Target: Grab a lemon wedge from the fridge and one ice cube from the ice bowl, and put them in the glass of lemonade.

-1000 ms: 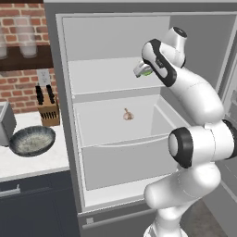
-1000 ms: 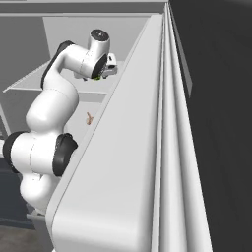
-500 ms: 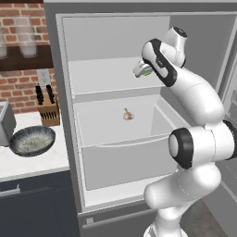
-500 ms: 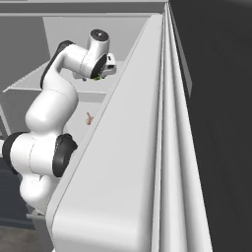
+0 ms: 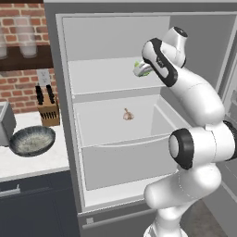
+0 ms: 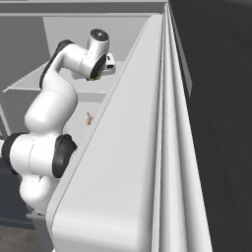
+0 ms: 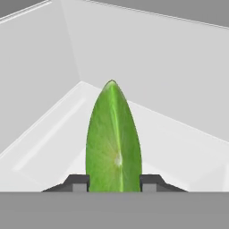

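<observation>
fridge shelf (image 5: 106, 76), lemon wedge (image 5: 139, 66) held above it

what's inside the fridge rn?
Inside the fridge: lemon wedge between the gripper fingers above the upper shelf; a garlic-like bulb below. Drawer contents visible.

Glossy white rounded arm (image 5: 199, 92), dark joint bands

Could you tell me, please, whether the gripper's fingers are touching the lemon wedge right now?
Touching. In the hand view the two dark fingertips sit flush against both sides of the lemon wedge, with no gap showing on either side.
</observation>
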